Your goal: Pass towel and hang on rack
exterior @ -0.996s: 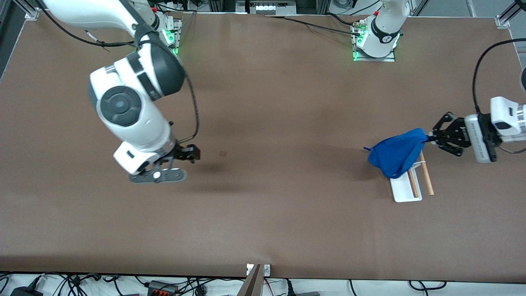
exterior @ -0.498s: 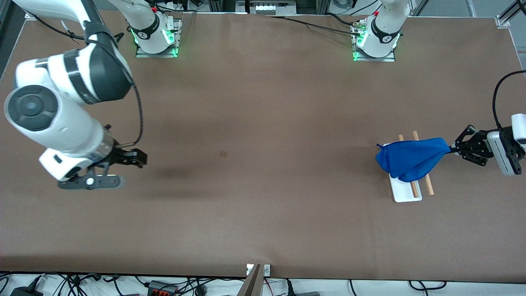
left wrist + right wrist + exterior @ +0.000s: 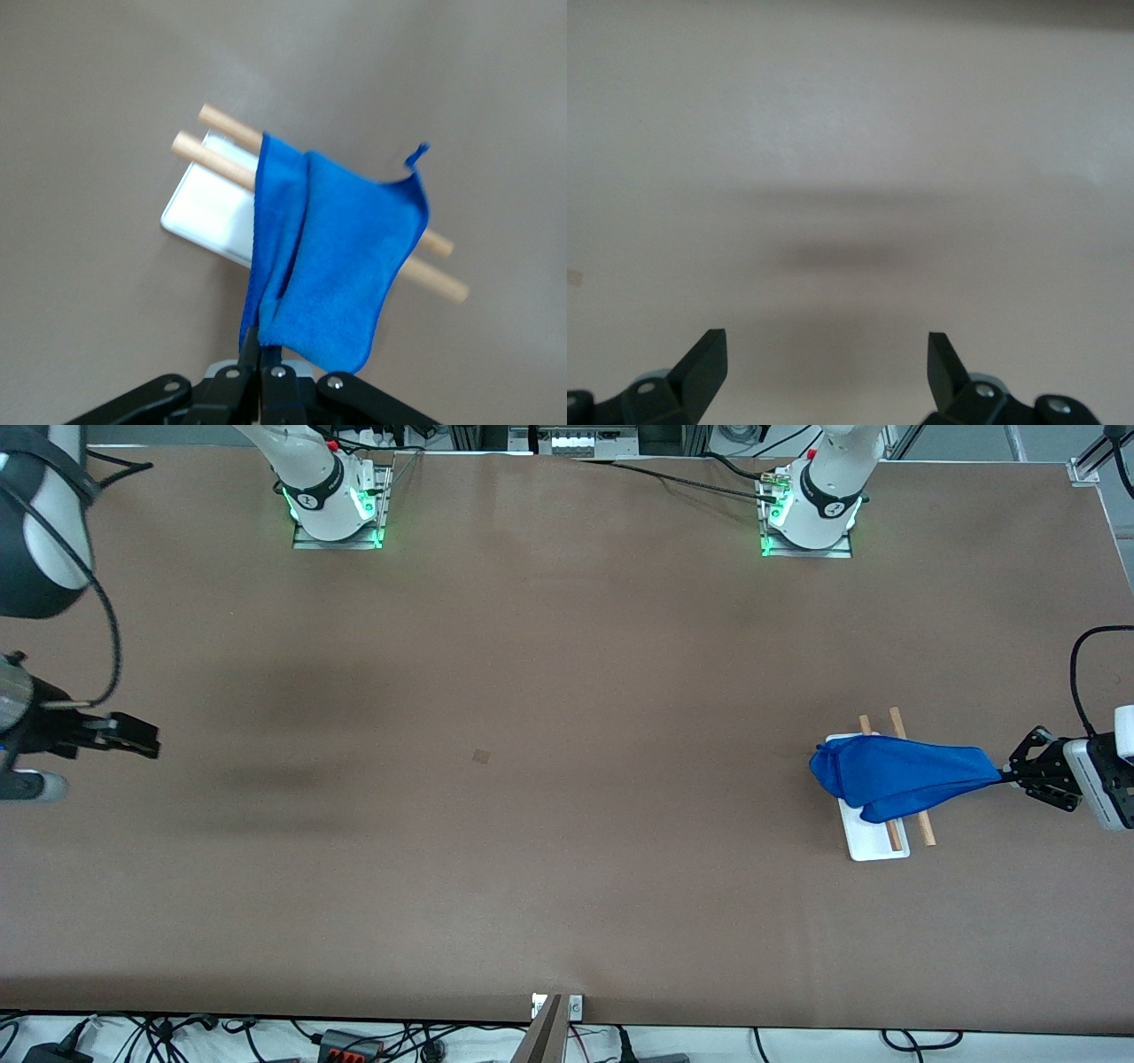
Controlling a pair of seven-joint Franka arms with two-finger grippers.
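Left gripper (image 3: 1007,773) — clamped on blue towel (image 3: 895,777) corner, right edge of frame | towel draped across rack (image 3: 877,841) rods | right gripper (image 3: 826,359) — fingers spread, empty, left edge of frame

Even overhead light, soft smeared shadows on the surface (image 3: 567,824); right wrist view is hazy, washed out.

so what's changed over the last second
The left hand, shut on the blue towel, has drawn it across the rack toward the left arm's end of the table, so the towel now drapes over both rods. The right hand, open and empty, has swung away toward the right arm's end. The rack has not moved.
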